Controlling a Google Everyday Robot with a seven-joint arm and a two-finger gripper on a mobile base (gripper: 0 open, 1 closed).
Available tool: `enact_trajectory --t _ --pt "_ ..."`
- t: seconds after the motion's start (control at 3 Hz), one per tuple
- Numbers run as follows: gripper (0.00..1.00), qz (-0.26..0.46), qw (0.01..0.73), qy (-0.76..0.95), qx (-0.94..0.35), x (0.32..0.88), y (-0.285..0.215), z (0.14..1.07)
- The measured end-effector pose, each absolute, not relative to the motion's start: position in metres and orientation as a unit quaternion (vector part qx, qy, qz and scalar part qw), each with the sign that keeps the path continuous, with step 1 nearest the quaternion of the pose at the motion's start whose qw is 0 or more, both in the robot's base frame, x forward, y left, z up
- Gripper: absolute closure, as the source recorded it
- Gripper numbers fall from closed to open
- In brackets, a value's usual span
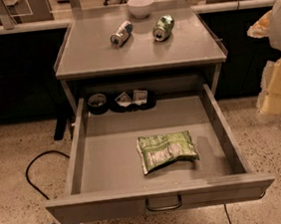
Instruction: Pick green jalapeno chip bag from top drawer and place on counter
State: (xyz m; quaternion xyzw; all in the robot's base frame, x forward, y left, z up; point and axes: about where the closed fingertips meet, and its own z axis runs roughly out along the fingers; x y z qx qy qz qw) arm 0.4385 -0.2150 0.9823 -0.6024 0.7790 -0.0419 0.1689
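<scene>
Right up front, the top drawer [107, 180] is pulled wide open, its loop handle [163, 204] facing us, so access is sorted. Inside, a little right of the middle of the drawer floor, lies the green jalapeno chip bag [165, 151], flat and crinkled, white label showing, nothing touching it. That's the prize, and it hasn't been lifted yet. Off to the right, outside the drawer wall and above the floor, hangs the gripper [273, 101], a pale blurred shape well apart from the bag. It holds nothing and touches nothing that I can see, and it is wide open. So by my reading the opening part is done, and the reach, the grab, the lift and the set-down are all left to do. Further back, at the drawer's rear, sit a dark round tub [97, 102] and two small packets [131, 98]. Above them is the counter [89, 54], carrying a blue-and-silver can [121, 34] and a green-and-silver can [163, 27], both on their sides, with a white bowl [140, 6] at the far edge. There's bare surface at the front for the bag.
</scene>
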Motion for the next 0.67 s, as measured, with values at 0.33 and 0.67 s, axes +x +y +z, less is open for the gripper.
enact_trajectory --t 0.33,0.67 --pt "0.00 -0.042 0.169 0.779 -0.602 0.4385 -0.2150 0.9823" --pt "0.00 -0.034 0.177 0.780 -0.600 0.4394 -0.2099 0.9734"
